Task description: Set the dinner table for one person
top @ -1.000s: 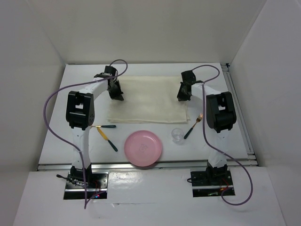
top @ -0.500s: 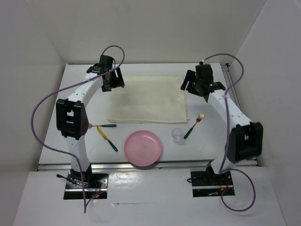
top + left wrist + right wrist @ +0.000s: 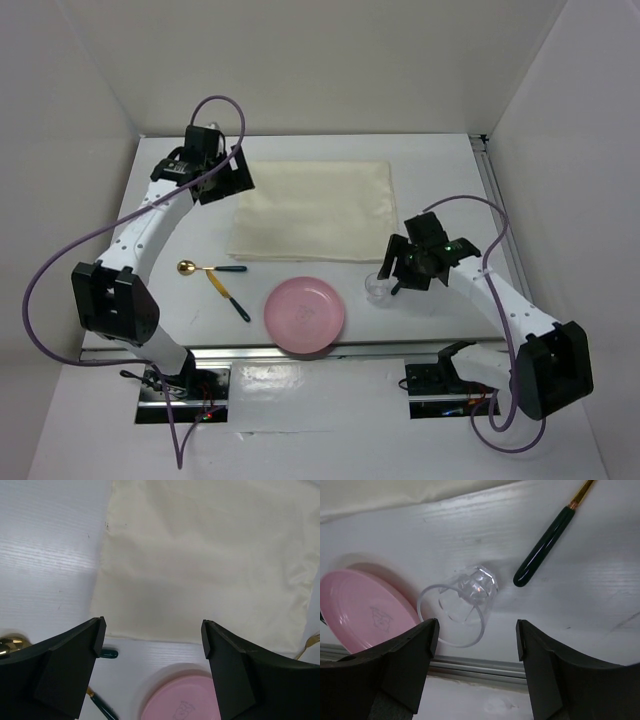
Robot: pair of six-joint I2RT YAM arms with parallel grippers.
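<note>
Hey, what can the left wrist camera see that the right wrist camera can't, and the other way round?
Only the left wrist view: the gold spoon at its left edge, and most of the cream cloth.
Only the right wrist view: the clear cup and the metal rail along the edge of the dinner table.
Both: the pink plate, the white tabletop, some of the cloth, and the fork, with its tines in the left view and its handle in the right.

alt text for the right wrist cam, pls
A clear cup stands on the white dinner table, framed by the open jaws of the right gripper. A pink plate lies left of it, a dark green utensil handle at upper right, and cream cloth along the top edge.
</note>
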